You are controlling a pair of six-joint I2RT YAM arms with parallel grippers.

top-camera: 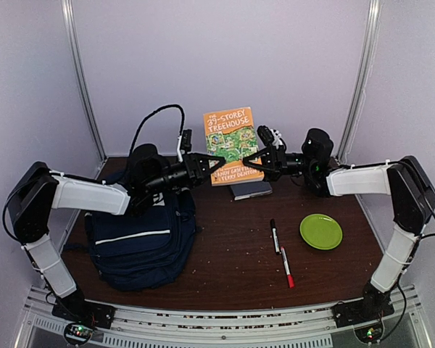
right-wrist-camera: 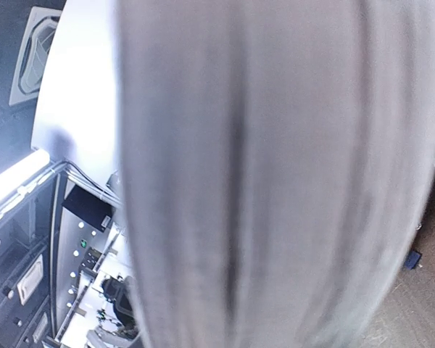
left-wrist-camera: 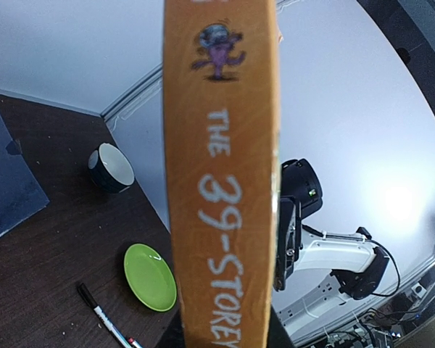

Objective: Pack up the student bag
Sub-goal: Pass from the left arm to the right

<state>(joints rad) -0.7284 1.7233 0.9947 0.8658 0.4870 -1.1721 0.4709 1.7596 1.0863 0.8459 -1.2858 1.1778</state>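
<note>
Above the back of the dark brown wooden tabletop (top-camera: 232, 250), the left gripper (top-camera: 216, 161) has its jaws clamped on the spine edge of an upright orange paperback book (top-camera: 230, 141). The right gripper (top-camera: 252, 161) meets the opposite page edge, though I cannot tell whether its jaws grip. The large soft navy-blue fabric backpack (top-camera: 141, 243) with a white stripe lies on the tabletop's front left.

Soft, even light; close-up book (right-wrist-camera: 275, 174) blurred
</note>
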